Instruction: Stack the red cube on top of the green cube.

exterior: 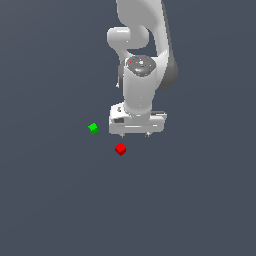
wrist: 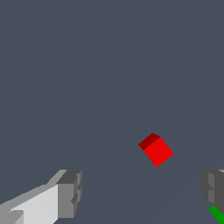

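Observation:
The red cube point(exterior: 120, 149) lies on the flat grey floor, just below and a little toward the exterior view's left of my white gripper point(exterior: 135, 135). The green cube point(exterior: 93, 128) lies apart from it, further to the exterior view's left and slightly behind. My gripper hangs above the floor with its jaws wide apart and nothing between them. In the wrist view the red cube point(wrist: 156, 150) shows ahead of the two grey fingertips point(wrist: 70, 194), not between them, and a sliver of the green cube point(wrist: 217, 214) shows by the other fingertip.
The white arm point(exterior: 142, 50) rises behind the gripper. The floor point(exterior: 200, 200) is a plain dark grey surface with no other objects in view.

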Robot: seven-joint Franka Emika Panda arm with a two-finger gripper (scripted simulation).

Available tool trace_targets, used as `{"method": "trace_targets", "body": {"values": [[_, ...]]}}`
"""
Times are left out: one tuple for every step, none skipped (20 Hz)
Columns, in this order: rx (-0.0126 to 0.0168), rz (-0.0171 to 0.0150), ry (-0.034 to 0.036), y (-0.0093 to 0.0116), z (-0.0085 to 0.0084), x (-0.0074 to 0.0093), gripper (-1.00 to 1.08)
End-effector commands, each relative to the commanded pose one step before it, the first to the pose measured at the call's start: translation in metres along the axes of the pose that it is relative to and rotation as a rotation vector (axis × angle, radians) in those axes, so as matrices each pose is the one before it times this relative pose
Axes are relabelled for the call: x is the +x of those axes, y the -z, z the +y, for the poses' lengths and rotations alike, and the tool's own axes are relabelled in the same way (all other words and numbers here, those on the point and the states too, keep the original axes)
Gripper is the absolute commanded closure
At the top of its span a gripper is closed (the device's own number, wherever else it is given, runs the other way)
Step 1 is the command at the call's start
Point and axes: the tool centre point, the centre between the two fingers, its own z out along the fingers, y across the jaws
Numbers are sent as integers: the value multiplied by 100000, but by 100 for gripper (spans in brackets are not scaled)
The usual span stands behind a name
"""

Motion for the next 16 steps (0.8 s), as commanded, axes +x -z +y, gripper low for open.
{"method": "trace_targets", "body": {"values": [[0, 0, 0, 0, 1, 0, -92], [-1, 1, 69, -9, -1, -5, -92], [2, 0, 169, -29, 20, -14, -92], [3, 0, 301, -47, 22, -23, -92], [4, -1, 426, -66, 29, -33, -92], [5, -1, 539, -85, 42, -42, -92], [6, -1, 659, -104, 51, -51, -92], [7, -1, 778, -123, 60, -60, -92], [8, -1, 899, -142, 68, -69, -92], [9, -1, 1017, -161, 78, -78, -92], [10, -1, 1137, -180, 87, -87, -92], [11, -2, 1254, -199, 96, -96, -92], [12, -2, 1372, -217, 106, -105, -92], [13, -2, 1491, -236, 115, -114, -92], [14, -2, 1608, -255, 124, -122, -92], [15, -2, 1725, -274, 134, -131, -92]]}}
